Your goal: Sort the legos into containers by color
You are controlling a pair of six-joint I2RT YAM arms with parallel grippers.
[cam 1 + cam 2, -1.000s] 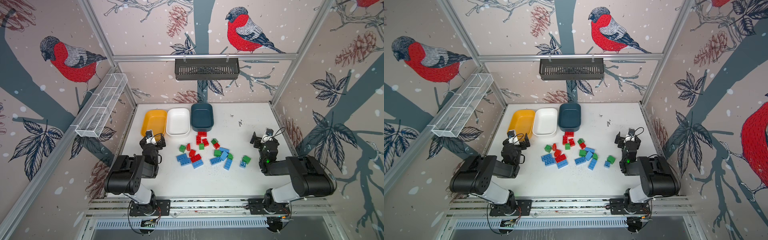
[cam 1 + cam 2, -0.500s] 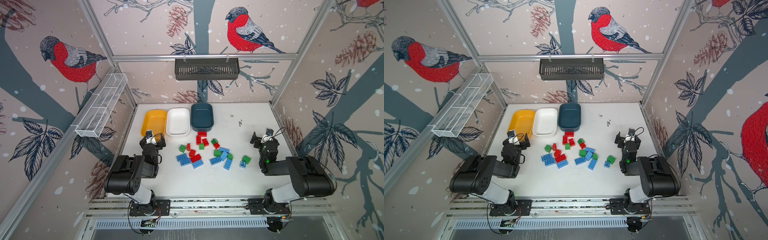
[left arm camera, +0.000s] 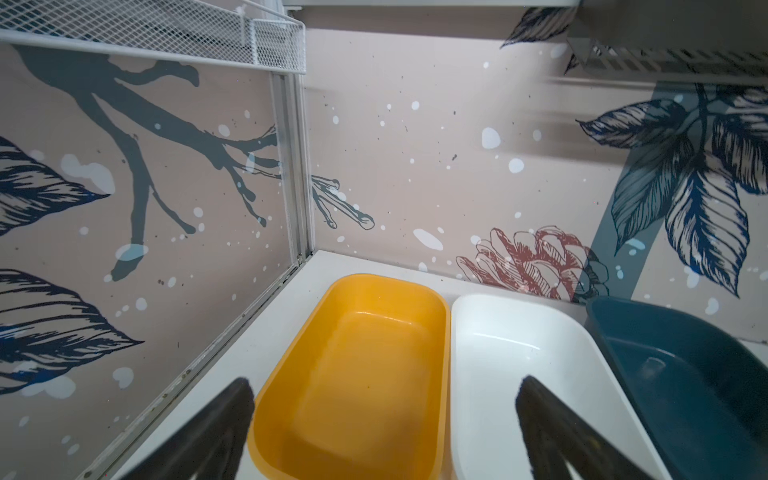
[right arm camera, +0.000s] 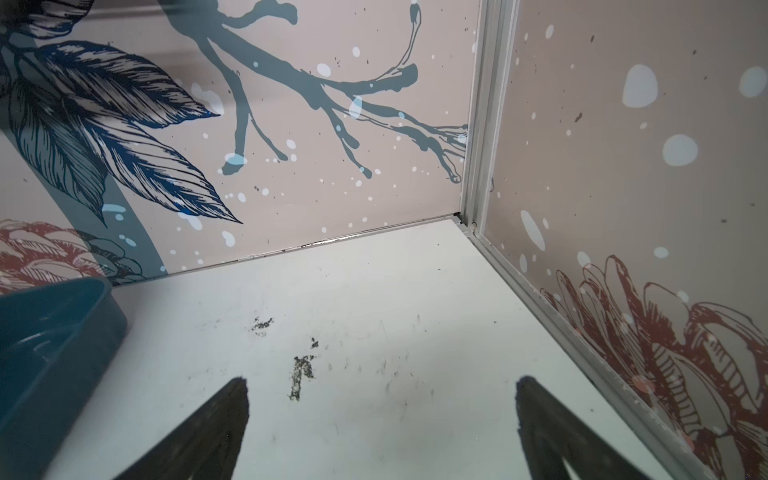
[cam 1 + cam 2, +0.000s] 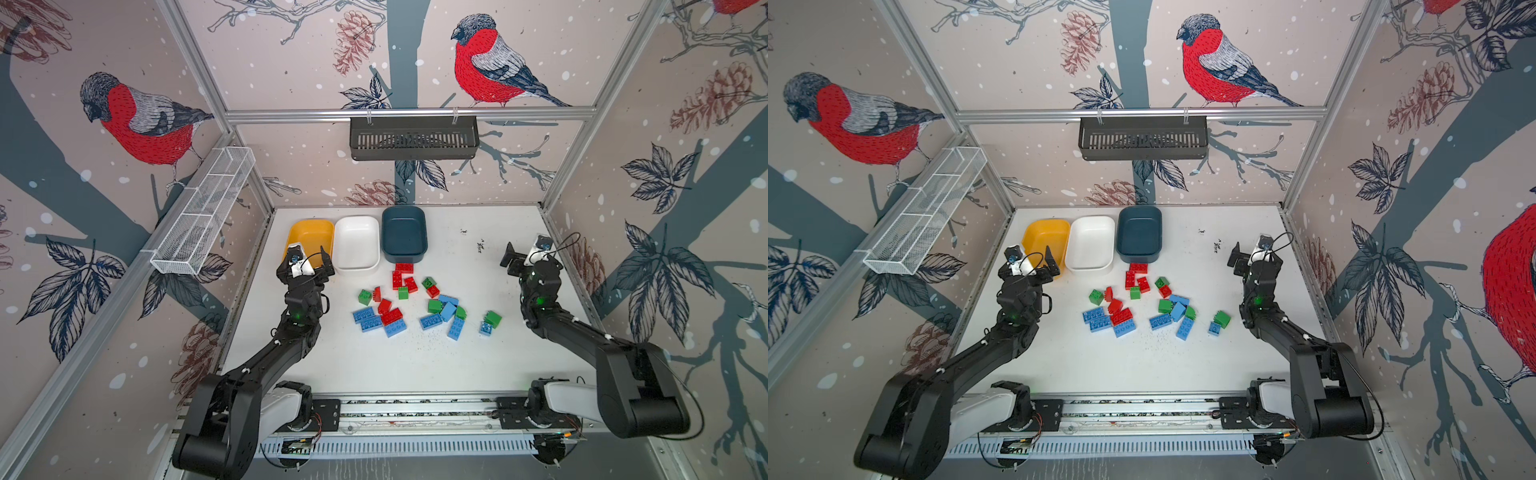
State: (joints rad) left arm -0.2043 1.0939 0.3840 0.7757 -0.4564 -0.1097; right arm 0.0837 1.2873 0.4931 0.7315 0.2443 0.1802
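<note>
The white table (image 5: 415, 365) carries both arms at its near edge. The left gripper (image 5: 307, 258) and the right gripper (image 5: 527, 249) point toward the far wall, each with its jaws spread wide and nothing between them. Directly ahead of the left gripper, the three containers stand side by side. The yellow tub (image 3: 357, 365) lies just beyond and below its fingertips (image 3: 243, 399), and the white tub (image 3: 519, 353) touches the yellow one on the side toward the right gripper. The dark teal tub (image 3: 681, 357) is next along, set slightly farther back. From the right gripper (image 4: 382, 382), that teal tub (image 4: 50, 332) sits off to its inner side, with only scuffed bare table ahead of its fingertips (image 4: 530, 399). The legos (image 5: 415, 303) lie scattered on the table between the two arms, behind both sets of fingertips and closer to the arm bases than the tubs are. They are red, green and light blue bricks in a loose cluster. One red brick (image 5: 404, 268) rests against the teal tub's near wall. A green brick (image 5: 493, 319) and a small blue brick (image 5: 485, 328) lie apart from the cluster, nearest the right arm.
</note>
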